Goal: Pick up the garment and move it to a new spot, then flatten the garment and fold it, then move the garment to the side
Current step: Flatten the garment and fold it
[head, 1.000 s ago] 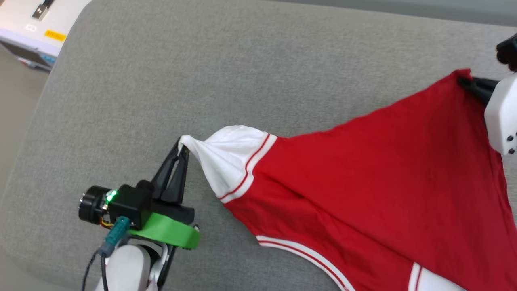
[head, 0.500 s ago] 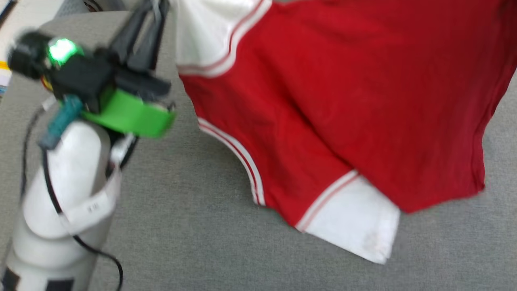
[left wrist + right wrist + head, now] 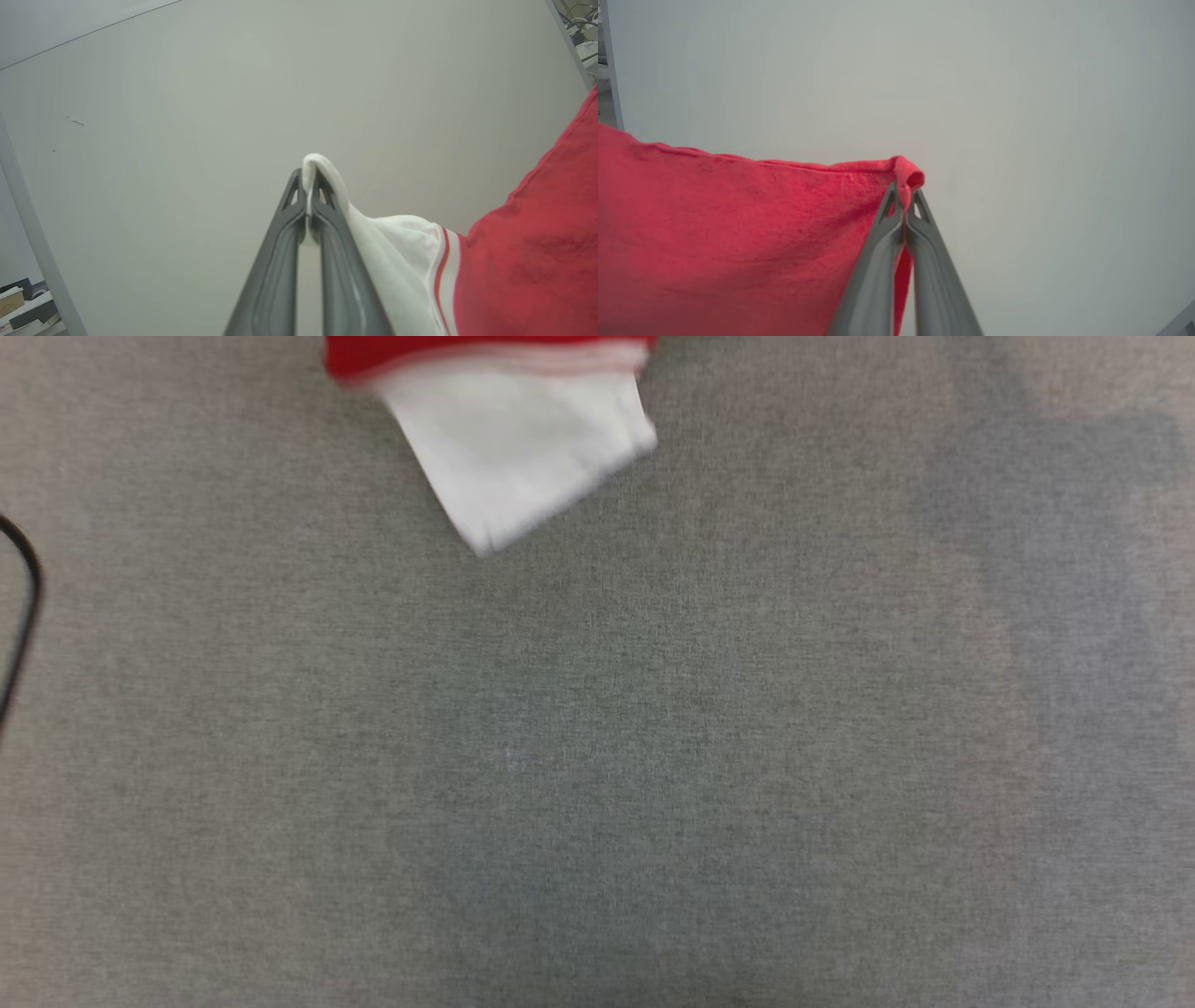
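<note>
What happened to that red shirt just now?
The red basketball-style T-shirt with white sleeves has been lifted off the grey fabric surface; the head camera also swung. Unchanged: the left gripper stays shut on a white sleeve, the right gripper on a red edge.

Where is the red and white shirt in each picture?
Head view: shirt at the top edge, a white sleeve below a red strip.
Left wrist view: shirt at lower right; the left gripper pinches its white sleeve tip.
Right wrist view: shirt at left and bottom; the right gripper pinches a red corner.
Shared landmark: its red cloth, in all three.
</note>
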### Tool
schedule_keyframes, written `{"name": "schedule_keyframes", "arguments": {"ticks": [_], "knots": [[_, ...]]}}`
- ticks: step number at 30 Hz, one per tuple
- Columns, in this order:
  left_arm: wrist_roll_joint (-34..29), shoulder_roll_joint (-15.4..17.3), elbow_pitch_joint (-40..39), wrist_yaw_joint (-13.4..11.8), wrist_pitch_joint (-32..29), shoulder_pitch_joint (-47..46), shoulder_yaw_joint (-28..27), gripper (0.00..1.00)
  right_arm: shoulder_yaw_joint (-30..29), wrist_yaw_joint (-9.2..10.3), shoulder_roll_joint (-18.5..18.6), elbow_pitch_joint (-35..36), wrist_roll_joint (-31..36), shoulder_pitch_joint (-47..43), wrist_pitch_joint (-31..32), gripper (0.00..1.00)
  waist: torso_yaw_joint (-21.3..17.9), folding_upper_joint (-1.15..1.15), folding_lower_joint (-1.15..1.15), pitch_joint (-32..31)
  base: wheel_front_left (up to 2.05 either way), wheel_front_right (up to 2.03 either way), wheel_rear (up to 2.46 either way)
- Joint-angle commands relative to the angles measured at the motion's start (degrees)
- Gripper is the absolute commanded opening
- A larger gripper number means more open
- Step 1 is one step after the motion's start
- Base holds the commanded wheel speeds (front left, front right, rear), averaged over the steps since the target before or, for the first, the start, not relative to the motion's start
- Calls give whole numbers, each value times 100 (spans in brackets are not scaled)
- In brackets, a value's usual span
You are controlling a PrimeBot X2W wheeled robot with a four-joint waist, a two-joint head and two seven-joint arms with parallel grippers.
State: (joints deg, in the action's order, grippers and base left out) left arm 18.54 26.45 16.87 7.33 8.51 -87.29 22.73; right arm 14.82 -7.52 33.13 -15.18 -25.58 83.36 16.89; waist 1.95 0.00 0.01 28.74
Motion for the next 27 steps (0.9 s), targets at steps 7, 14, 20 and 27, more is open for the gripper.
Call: {"name": "schedule_keyframes", "arguments": {"ticks": [7, 14, 20, 27], "knots": [[233, -78, 1026, 15, 253, -1726, 234, 0, 295, 3, -186, -984, 418, 1479, -326, 0, -22, 0, -1, 702, 0, 0, 0], [465, -183, 1785, 15, 504, -2345, 576, 0, 693, 3, -412, -1793, 350, 2117, -644, 0, 21, 0, -1, 969, 0, 0, 0], [743, -116, 2006, 15, 629, -1881, 859, 0, 1244, 3, -453, -2152, 61, 1872, -983, 0, 14, 0, -1, 1039, 0, 0, 0], [910, 118, 1329, 15, 647, -447, 759, 0, 1989, 3, -368, -1981, -524, 838, -1357, 0, 4, 0, -1, 762, 0, 0, 0]]}}
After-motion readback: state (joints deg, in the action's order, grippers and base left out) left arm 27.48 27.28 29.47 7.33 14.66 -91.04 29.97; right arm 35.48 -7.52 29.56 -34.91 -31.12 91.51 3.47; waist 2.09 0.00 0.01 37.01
